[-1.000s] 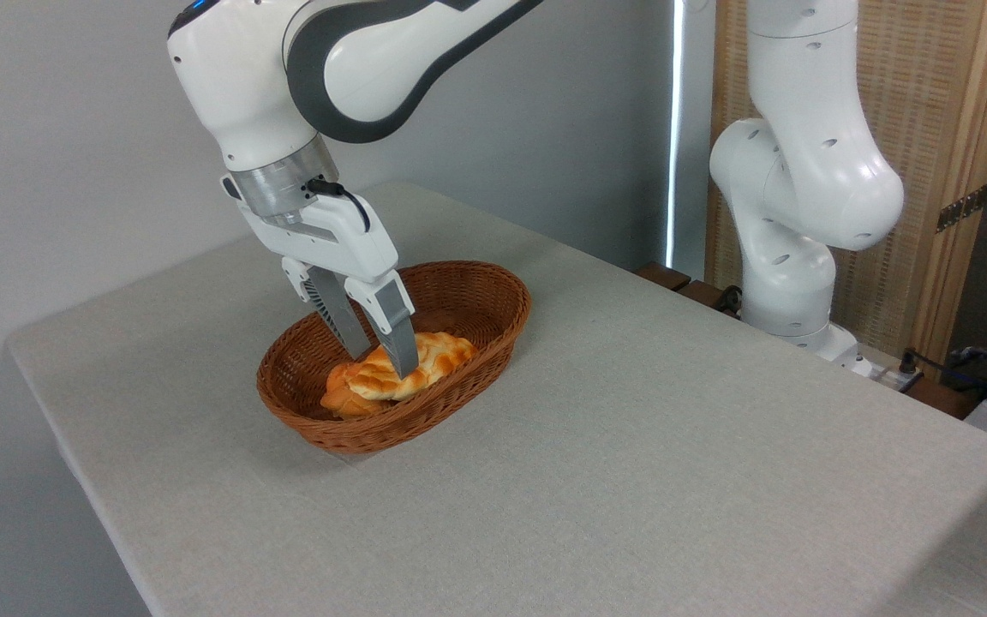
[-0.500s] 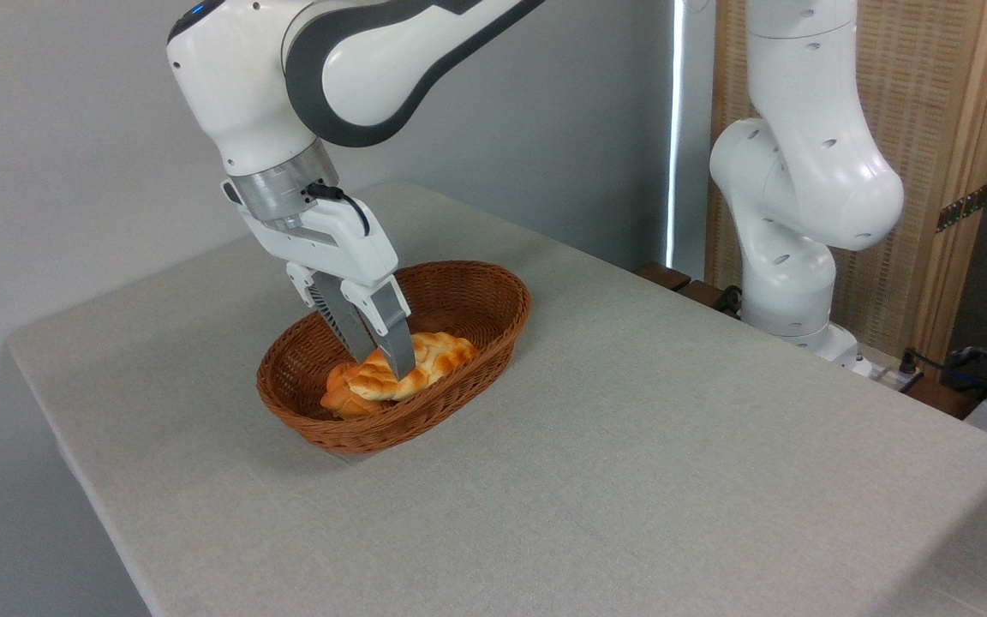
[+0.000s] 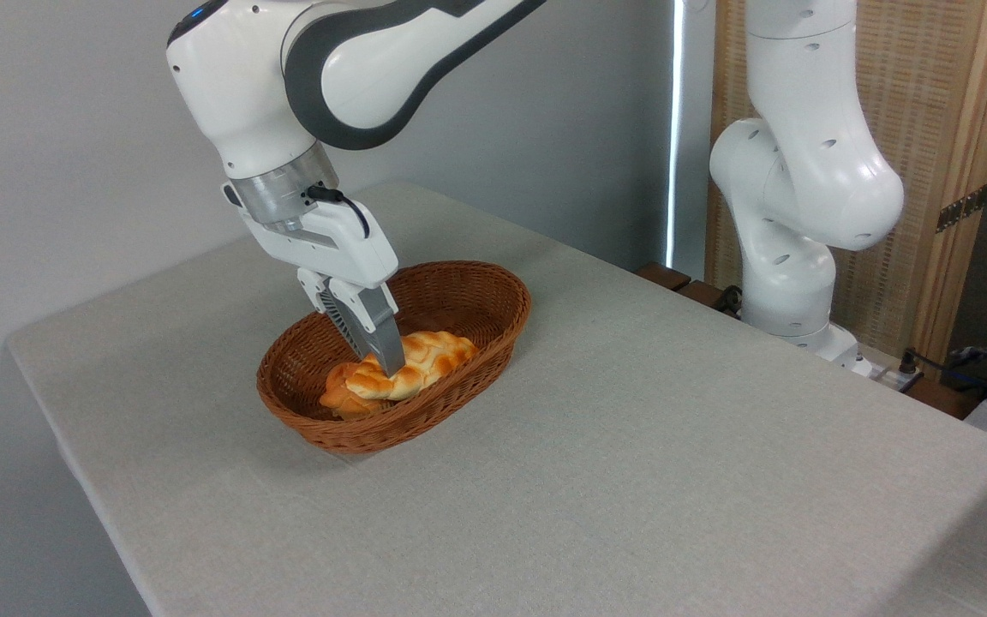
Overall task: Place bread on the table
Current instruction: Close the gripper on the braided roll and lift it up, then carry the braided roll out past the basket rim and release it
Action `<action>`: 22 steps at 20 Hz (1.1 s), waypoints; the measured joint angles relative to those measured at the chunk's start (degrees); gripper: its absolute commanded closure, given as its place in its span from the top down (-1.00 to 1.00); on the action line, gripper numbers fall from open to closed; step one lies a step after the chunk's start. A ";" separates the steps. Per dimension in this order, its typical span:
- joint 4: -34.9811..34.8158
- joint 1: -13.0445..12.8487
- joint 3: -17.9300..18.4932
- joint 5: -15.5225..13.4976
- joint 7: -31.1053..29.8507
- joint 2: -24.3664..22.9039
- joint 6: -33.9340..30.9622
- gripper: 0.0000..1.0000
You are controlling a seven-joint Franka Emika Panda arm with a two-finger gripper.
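Over the last sec the pincer [image 3: 384, 370] has drawn its two fingers together – a sec ago they stood visibly apart either side of the loaf, half a sec ago closer, and now they read almost as one grey blade, pressed onto the bread [image 3: 412, 366]. So the pincer is pinching the bread towards its left end, as far as this view shows; the rear finger is mostly hidden behind the front one. The wrist has also edged a bit lower.

Judgement: the grasp step looks just done, lift not begun. The bread lies in the wicker basket [image 3: 459, 296], centre-left of the frame, resting partly on a small orange bun [image 3: 341, 399] at the basket's lower-left end. Next comes a lift clear of the rim, then a set-down on the bare counter [image 3: 631, 446] – plenty of free cloth to the right and front of the basket.

Risk: the glossy loaf may slip or tilt as the pinch is off-centre.

Count:
- 1 twisted loaf
- 1 small bun
- 1 basket
- 1 counter
- 1 arm w/ 1 pincer, base at upper right of frame
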 measured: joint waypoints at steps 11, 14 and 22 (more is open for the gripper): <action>0.83 0.20 0.22 0.02 1.26 -1.44 -2.00 -0.50; 1.04 0.40 0.28 0.02 1.26 -4.08 -4.35 -0.50; 2.42 3.07 1.80 0.01 2.47 -11.85 -8.88 -0.54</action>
